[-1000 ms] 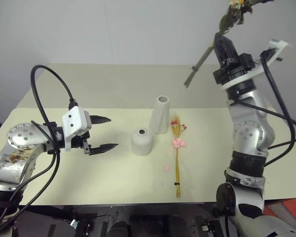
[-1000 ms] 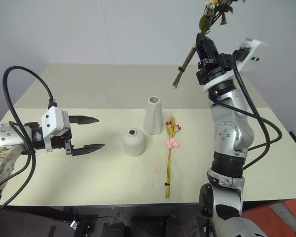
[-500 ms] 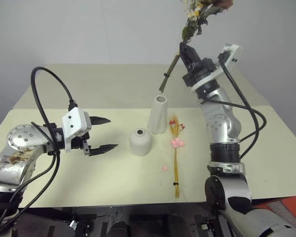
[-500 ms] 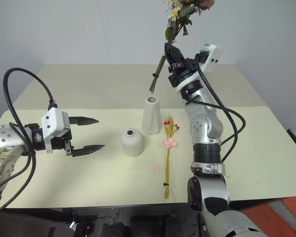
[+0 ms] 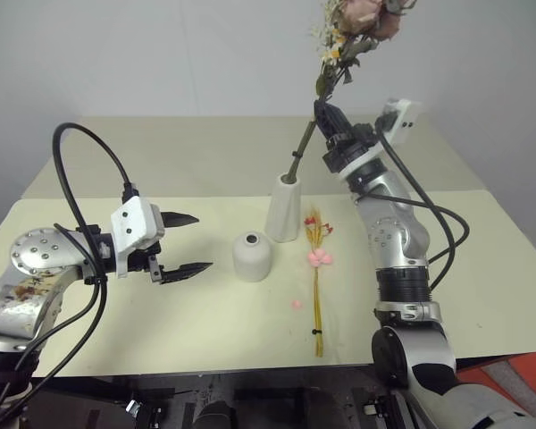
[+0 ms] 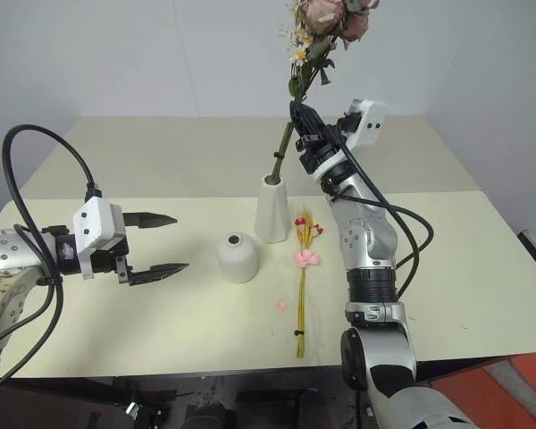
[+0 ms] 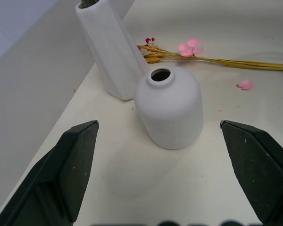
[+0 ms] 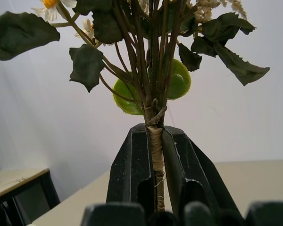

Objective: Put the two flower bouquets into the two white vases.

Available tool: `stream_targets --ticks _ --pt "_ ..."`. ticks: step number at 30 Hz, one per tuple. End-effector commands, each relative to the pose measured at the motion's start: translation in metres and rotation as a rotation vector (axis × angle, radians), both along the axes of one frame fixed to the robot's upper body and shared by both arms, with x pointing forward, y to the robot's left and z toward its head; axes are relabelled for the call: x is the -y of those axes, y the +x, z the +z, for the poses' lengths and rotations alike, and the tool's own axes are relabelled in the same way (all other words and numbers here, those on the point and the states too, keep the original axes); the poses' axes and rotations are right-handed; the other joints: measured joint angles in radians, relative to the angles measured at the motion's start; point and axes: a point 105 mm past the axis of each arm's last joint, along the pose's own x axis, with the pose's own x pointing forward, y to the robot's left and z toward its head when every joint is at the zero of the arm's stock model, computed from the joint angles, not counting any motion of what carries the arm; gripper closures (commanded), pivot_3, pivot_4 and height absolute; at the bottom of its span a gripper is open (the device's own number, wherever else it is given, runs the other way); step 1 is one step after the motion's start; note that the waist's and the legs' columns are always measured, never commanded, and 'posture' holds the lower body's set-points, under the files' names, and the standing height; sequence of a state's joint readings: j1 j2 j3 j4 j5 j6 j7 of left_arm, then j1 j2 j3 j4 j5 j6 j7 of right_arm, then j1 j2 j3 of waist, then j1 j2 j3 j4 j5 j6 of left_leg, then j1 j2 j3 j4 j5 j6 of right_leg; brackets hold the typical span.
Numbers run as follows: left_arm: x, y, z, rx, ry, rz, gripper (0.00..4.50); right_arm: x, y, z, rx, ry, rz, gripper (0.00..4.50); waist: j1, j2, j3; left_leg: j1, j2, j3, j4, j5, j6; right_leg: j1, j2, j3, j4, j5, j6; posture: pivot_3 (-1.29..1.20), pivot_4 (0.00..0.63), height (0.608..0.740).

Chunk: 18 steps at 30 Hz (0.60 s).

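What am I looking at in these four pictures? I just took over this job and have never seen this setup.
It is a humanoid robot with two arms, each ending in a black two-fingered pincer. The two wide pictures come from cameras on its head, looking down over a cream table. The other two come from cameras on each wrist.

On the table stand a tall white vase and a short white vase. Beside them lie a thin bundle of wheat stalks and a tiny loose pink petal.

The right pincer is shut on the stems of a rose bouquet, whose lower ends sit at the tall vase's mouth. The left pincer is open, holds nothing, and faces the short vase.
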State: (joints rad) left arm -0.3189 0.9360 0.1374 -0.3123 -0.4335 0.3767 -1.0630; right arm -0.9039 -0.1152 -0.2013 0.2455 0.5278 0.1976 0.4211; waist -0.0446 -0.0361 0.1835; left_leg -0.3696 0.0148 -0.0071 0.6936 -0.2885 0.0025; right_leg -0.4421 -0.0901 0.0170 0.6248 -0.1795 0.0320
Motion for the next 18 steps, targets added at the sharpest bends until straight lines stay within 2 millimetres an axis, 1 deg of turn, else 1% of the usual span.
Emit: stream_targets --ticks 1,6,14,18 --pt "0.001 -0.002 0.012 0.052 0.006 -0.011 0.00 0.003 -0.008 0.014 0.078 -0.011 -0.017 4.34 0.000 0.000 0.000 0.000 0.000 0.000 0.000 0.000 0.000 0.000 0.000 0.000 0.000 0.000 0.000 0.00 0.150 0.740" --pt "0.001 -0.002 0.012 0.054 0.005 -0.009 0.00 -0.001 -0.007 0.009 0.076 -0.038 -0.014 4.34 0.000 0.000 0.000 0.000 0.000 0.000 0.000 0.000 0.000 0.000 0.000 0.000 0.000 0.000 0.000 0.00 0.150 0.740" --pt "0.001 -0.002 0.013 0.054 0.000 -0.003 0.00 -0.015 -0.009 0.002 0.080 -0.090 0.016 4.34 0.000 0.000 0.000 0.000 0.000 0.000 0.000 0.000 0.000 0.000 0.000 0.000 0.000 0.000 0.000 0.00 0.150 0.740" --pt "0.000 -0.002 0.015 0.057 -0.028 0.006 0.00 -0.017 -0.007 -0.003 0.070 -0.106 0.018 4.34 0.000 0.000 0.000 0.000 0.000 0.000 0.000 0.000 0.000 0.000 0.000 0.000 0.000 0.000 0.000 0.00 0.150 0.740"
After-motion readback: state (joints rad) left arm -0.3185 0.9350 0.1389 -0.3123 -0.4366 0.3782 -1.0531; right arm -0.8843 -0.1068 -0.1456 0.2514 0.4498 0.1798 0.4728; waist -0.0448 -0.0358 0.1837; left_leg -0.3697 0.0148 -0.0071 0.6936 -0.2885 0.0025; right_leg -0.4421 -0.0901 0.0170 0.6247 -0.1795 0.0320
